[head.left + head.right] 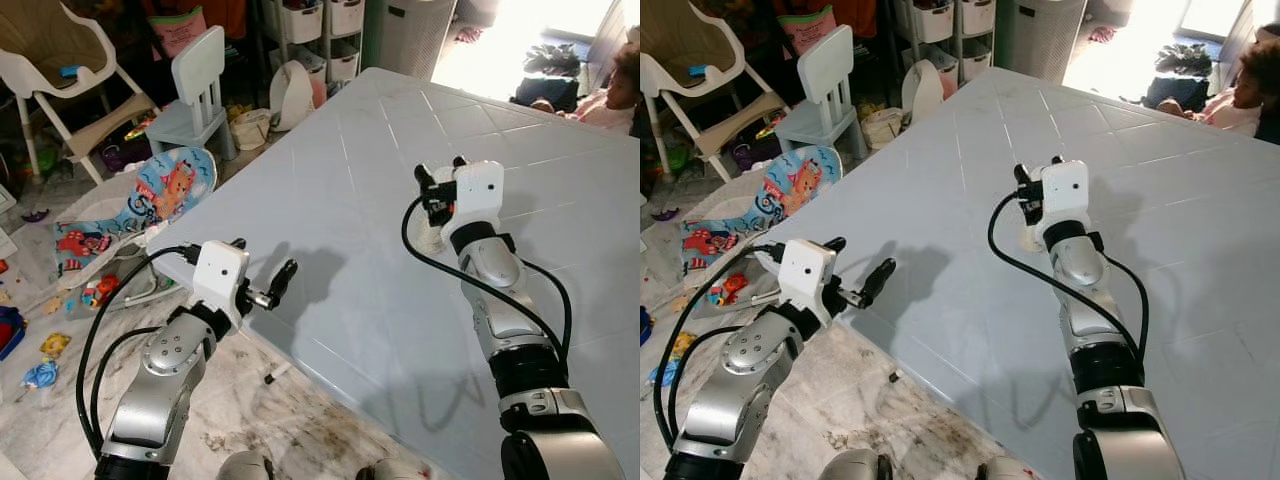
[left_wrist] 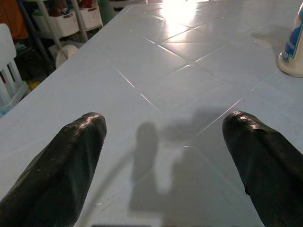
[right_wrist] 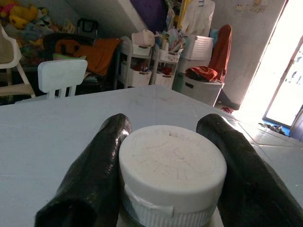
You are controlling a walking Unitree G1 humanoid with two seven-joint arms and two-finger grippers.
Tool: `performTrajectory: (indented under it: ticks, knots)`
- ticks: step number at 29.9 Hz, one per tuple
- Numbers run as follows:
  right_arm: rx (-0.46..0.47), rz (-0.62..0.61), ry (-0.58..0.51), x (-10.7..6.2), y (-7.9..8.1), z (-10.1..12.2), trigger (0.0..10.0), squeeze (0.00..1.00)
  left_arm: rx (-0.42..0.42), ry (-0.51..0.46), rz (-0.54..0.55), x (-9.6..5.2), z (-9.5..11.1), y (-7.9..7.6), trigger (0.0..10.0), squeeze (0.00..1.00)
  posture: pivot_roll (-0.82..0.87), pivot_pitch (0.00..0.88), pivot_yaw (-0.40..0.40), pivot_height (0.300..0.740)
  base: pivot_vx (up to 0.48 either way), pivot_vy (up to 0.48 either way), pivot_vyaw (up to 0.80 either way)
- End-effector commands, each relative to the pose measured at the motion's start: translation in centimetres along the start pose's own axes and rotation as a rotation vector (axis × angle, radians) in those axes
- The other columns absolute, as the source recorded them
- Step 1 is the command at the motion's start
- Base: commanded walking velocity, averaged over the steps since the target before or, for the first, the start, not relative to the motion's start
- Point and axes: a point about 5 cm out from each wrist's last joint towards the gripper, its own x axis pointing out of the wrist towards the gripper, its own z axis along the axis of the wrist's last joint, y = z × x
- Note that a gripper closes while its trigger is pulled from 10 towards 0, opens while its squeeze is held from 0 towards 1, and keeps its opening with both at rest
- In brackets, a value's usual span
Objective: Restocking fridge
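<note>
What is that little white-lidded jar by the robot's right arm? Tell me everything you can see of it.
The jar has a wide, round white lid, plastic by the look of it, with faint raised marks on top and a ribbed rim. It stands upright on the pale blue tiled table. The right tool has one black finger on each side of the lid, close against it. From the left wrist view its cream base and a blue label show. The head views mostly hide it behind the right tool.

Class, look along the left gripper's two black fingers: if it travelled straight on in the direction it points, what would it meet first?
Probably nothing nearby: the left gripper points across the bare grey table. The cream bottle stands off to one side; depth is unclear.
</note>
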Motion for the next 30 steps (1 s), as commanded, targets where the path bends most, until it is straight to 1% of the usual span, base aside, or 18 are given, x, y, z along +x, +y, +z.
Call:
performTrajectory:
  ticks: [1, 6, 8, 10, 15, 16, 17, 18, 19, 20, 21, 22, 25, 28, 30]
  knots:
    - [0.008, -0.002, 0.017, -0.3, 0.2, -0.4, 0.0, 0.00, 0.014, 0.007, -0.002, 0.0, 0.0, 0.0, 10.0, 0.00, 0.08, 0.036, 0.030, 0.740, 0.000, 0.000, 0.00]
    - [0.037, -0.005, 0.034, -0.7, 0.6, -0.8, 0.0, 0.00, 0.016, 0.018, -0.002, 0.1, -0.2, -0.1, 10.0, 0.00, 0.08, 0.045, 0.025, 0.740, 0.000, 0.000, 0.00]
    - [0.050, -0.014, 0.041, -0.9, 0.6, -0.8, 0.0, 0.00, 0.016, 0.020, -0.001, 0.1, -0.2, -0.1, 10.0, 0.00, 0.08, 0.029, 0.021, 0.740, 0.000, 0.000, 0.00]
    - [0.088, -0.033, 0.054, -1.4, 0.5, -0.9, 0.0, 0.00, 0.016, 0.025, 0.000, 0.1, -0.3, -0.1, 10.0, 0.00, 0.08, 0.017, 0.019, 0.740, 0.000, 0.000, 0.00]
    - [0.127, -0.042, 0.045, -2.6, 0.7, -0.4, 0.0, 0.00, 0.043, 0.052, 0.029, 0.0, -0.8, 0.0, 10.0, 0.00, 0.08, 0.000, 0.019, 0.740, 0.000, 0.000, 0.00]
    - [0.134, -0.039, 0.028, -2.9, 0.9, 0.0, 0.4, 0.00, 0.048, 0.057, 0.044, 0.1, -0.9, 0.1, 10.0, 0.00, 0.07, 0.000, 0.021, 0.740, 0.000, 0.000, 0.00]
    - [0.133, -0.038, 0.021, -3.0, 1.0, 0.1, 0.4, 0.00, 0.048, 0.060, 0.049, 0.1, -0.9, 0.1, 10.0, 0.00, 0.07, 0.000, 0.021, 0.740, 0.000, 0.000, 0.00]
    - [0.134, -0.035, 0.010, -3.2, 1.2, 0.4, 1.5, 0.00, 0.035, 0.053, 0.055, 0.2, -0.8, 0.2, 10.0, 0.00, 0.07, 0.000, 0.021, 0.740, 0.000, 0.000, 0.00]
    - [0.142, -0.031, -0.003, -3.5, 1.4, 0.8, 2.0, 0.00, 0.017, 0.045, 0.065, 0.3, -0.7, 0.3, 10.0, 0.00, 0.07, 0.000, 0.020, 0.740, 0.000, 0.000, 0.00]
    - [0.149, -0.030, -0.011, -3.7, 1.6, 1.1, 4.1, 0.00, 0.014, 0.042, 0.072, 0.4, -0.7, 0.3, 10.0, 0.00, 0.07, 0.000, 0.020, 0.740, 0.000, 0.000, 0.00]
    - [0.155, -0.031, -0.015, -3.9, 1.8, 1.4, 9.3, 0.00, 0.012, 0.039, 0.076, 0.5, -0.6, 0.4, 10.0, 0.00, 0.06, 0.000, 0.019, 0.740, 0.000, 0.000, 0.00]
    - [0.173, -0.032, -0.018, -4.3, 2.2, 1.9, 10.0, 0.00, 0.012, 0.033, 0.078, 0.8, -0.6, 0.4, 10.0, 0.00, 0.06, 0.000, 0.016, 0.740, 0.000, 0.000, 0.00]
    - [0.196, -0.026, -0.018, -4.7, 2.8, 2.3, 10.0, 0.00, 0.015, 0.022, 0.081, 1.4, -0.4, 0.3, 10.0, 0.00, 0.05, 0.000, 0.014, 0.740, 0.000, 0.000, 0.00]
    - [0.211, -0.009, -0.011, -5.2, 3.5, 2.4, 10.0, 0.00, 0.011, -0.001, 0.092, 2.0, 0.0, 0.3, 10.0, 0.00, 0.05, 0.000, 0.009, 0.740, -0.284, 0.000, 0.00]
    - [0.215, -0.004, -0.005, -5.4, 3.6, 2.3, 10.0, 0.00, 0.006, -0.002, 0.093, 2.1, 0.0, 0.2, 10.0, 0.00, 0.04, 0.000, 0.005, 0.740, -0.292, 0.000, 0.00]
